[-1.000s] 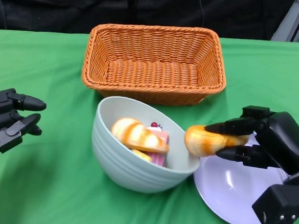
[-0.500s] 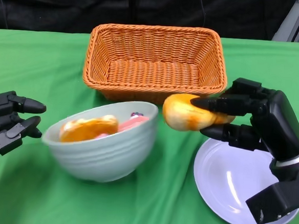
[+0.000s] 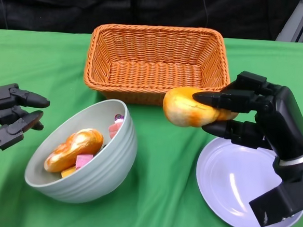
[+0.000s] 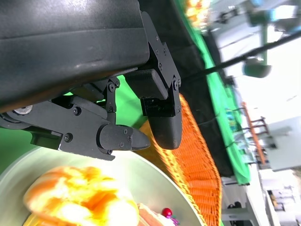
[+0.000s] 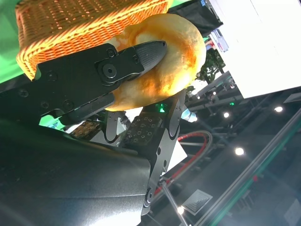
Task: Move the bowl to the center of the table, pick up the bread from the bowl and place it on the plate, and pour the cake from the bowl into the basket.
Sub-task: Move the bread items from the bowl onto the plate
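A pale green bowl (image 3: 106, 167) stands tilted at the front left of the green table, its mouth turned up and to the left. In it lie a golden bread roll (image 3: 75, 148) and pink cake pieces (image 3: 115, 127). My right hand (image 3: 255, 118) pinches a second bread roll (image 3: 189, 108) in the air, just in front of the orange basket (image 3: 156, 62) and above the left rim of the white plate (image 3: 240, 187). In the right wrist view a finger (image 5: 136, 56) lies across that roll (image 5: 164, 52). My left hand (image 3: 8, 121) hovers with fingers apart, left of the bowl, holding nothing.
The wicker basket is empty and sits at the back centre. The left wrist view shows the bowl's bread (image 4: 80, 207), the basket wall (image 4: 197, 165) and my fingertips (image 4: 141, 136) just above the bowl's rim. Green cloth covers the table.
The bowl has slid to the left and rocked from leaning right to leaning left. My right hand has lifted the bread up and left, away from the bowl. The left hand has barely moved.
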You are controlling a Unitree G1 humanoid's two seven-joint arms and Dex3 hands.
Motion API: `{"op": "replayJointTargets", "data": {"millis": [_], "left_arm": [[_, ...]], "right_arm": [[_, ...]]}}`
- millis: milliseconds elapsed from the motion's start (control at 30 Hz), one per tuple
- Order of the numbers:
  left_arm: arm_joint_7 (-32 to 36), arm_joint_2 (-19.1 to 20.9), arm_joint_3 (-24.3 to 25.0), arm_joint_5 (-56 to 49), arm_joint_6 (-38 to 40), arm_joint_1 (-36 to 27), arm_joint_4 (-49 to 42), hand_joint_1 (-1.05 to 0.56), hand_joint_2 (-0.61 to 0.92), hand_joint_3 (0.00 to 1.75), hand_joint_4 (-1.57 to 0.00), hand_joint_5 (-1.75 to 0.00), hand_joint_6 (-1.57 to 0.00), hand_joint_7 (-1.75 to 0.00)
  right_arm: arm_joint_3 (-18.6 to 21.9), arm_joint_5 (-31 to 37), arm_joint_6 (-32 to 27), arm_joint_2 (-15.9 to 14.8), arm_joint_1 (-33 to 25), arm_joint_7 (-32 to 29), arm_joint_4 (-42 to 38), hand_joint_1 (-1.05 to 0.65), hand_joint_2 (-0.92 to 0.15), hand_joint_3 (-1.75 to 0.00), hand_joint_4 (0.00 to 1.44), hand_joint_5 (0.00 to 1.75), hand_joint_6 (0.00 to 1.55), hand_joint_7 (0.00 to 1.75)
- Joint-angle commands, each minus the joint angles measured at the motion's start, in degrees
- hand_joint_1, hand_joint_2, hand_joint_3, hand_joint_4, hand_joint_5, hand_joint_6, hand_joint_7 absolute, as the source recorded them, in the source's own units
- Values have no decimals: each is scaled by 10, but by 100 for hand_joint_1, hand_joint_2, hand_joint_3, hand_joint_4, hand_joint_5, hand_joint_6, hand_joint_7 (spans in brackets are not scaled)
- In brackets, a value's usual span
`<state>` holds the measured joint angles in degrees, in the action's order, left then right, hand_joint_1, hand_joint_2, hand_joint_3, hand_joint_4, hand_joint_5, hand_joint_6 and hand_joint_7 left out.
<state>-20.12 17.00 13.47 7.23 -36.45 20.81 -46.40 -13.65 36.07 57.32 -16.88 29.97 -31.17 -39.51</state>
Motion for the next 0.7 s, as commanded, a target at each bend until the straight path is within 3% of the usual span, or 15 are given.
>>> {"op": "replayJointTargets", "data": {"millis": [33, 300, 367, 400, 467, 633, 700], "left_arm": [[2, 14, 1, -2, -15, -2, -13, -14, 92, 24, -76, -113, -90, -61], [-1, 16, -1, -4, -33, -2, -18, -14, 92, 24, -76, -112, -91, -59], [-23, 19, -18, -17, -96, -18, 1, -22, 92, 17, -77, -93, -92, -42], [-35, 21, -30, -25, -131, -28, 13, -36, 92, 13, -79, -74, -93, -26], [-47, 24, -44, -30, -168, -36, 19, -43, 92, 11, -84, -57, -97, -14], [-46, 25, -49, -26, -187, -34, 8, -44, 92, 11, -87, -51, -99, -9], [-45, 23, -50, -25, -194, -33, 5, -42, 92, 14, -90, -53, -102, -9]], "right_arm": [[11, -13, 0, -1, -6, 3, 6, -27, -89, 0, 77, 105, 113, 20], [13, -12, 3, -1, -6, 3, 4, -27, -89, 0, 77, 105, 111, 23], [13, -13, 8, -2, -8, 2, 3, -26, -89, 0, 78, 104, 111, 25], [14, -14, 9, -3, -10, 3, 3, -26, -89, 0, 78, 105, 110, 26], [16, -15, 9, -4, -12, 4, 5, -27, -89, 0, 78, 105, 110, 27], [19, -10, 6, -12, -19, 8, 11, -27, -88, 0, 78, 106, 108, 30], [22, -5, 2, -23, -28, 12, 20, -25, -88, 0, 76, 110, 99, 45]]}}
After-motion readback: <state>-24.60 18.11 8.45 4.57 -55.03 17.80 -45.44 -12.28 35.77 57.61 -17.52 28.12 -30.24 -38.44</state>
